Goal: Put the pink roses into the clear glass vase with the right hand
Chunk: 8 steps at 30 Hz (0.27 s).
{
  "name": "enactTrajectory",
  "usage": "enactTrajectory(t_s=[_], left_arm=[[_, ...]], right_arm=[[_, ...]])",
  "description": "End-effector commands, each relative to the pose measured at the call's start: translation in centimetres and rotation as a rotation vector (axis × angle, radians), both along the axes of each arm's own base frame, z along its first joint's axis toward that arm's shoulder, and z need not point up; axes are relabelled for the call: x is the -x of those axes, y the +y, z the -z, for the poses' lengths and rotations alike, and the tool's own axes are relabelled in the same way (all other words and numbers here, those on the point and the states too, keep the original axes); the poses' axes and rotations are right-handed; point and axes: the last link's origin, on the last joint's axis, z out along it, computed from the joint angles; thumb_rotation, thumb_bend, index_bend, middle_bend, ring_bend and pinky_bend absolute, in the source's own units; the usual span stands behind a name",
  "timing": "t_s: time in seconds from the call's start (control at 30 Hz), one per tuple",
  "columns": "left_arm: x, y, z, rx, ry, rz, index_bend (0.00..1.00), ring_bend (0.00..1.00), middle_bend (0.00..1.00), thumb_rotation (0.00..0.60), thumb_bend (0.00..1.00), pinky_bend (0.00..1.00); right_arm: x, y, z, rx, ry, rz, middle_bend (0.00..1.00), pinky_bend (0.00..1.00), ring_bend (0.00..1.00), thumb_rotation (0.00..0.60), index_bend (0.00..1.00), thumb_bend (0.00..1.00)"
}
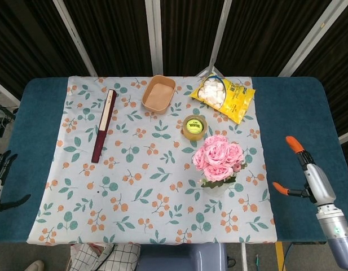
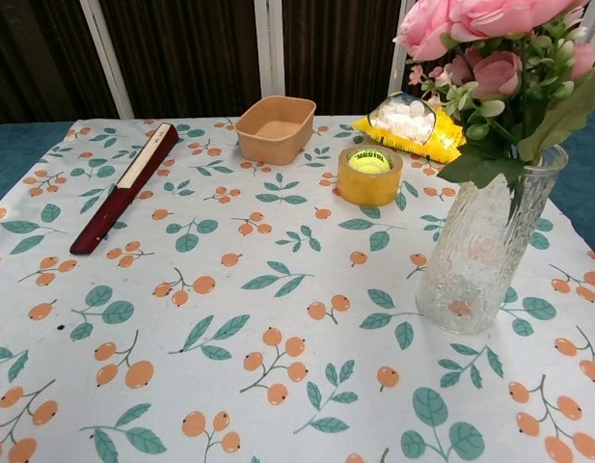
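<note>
The pink roses stand upright in the clear glass vase on the right side of the floral cloth; in the chest view the pink roses fill the top right corner. My right hand hovers over the blue table well to the right of the vase, its orange-tipped fingers spread and holding nothing. My left hand hovers at the far left edge, dark fingers apart and empty. Neither hand shows in the chest view.
A roll of tape with a yellow ball inside sits just behind the vase. Further back lie a yellow bag of marshmallows and a tan tray. A dark red folded fan lies at the left of the cloth.
</note>
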Motion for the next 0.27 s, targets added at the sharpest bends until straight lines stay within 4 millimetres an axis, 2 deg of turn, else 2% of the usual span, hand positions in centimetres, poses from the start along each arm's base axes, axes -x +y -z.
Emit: enactTrajectory(t_s=[0.03, 0.13, 0.27], left_arm=[[0.0, 0.0, 0.0, -0.023, 0.021, -0.007, 0.0, 0.0, 0.0, 0.6, 0.0, 0.0], [0.0, 0.0, -0.1, -0.048, 0.065, -0.011, 0.0, 0.0, 0.0, 0.6, 0.0, 0.0], [0.1, 0.0, -0.1, -0.075, 0.079, -0.026, 0.0, 0.0, 0.0, 0.6, 0.0, 0.0]], right_arm=[[3.3, 2.3, -0.6, 0.147, 0.379, 0.018, 0.0, 0.0, 0.0, 0.6, 0.0, 0.22], [3.4, 3.2, -0.2, 0.188, 0.52, 0.014, 0.0, 0.0, 0.0, 0.6, 0.0, 0.22], [3.3, 4.1, 0.0, 0.23, 0.605, 0.015, 0.0, 0.0, 0.0, 0.6, 0.0, 0.22]])
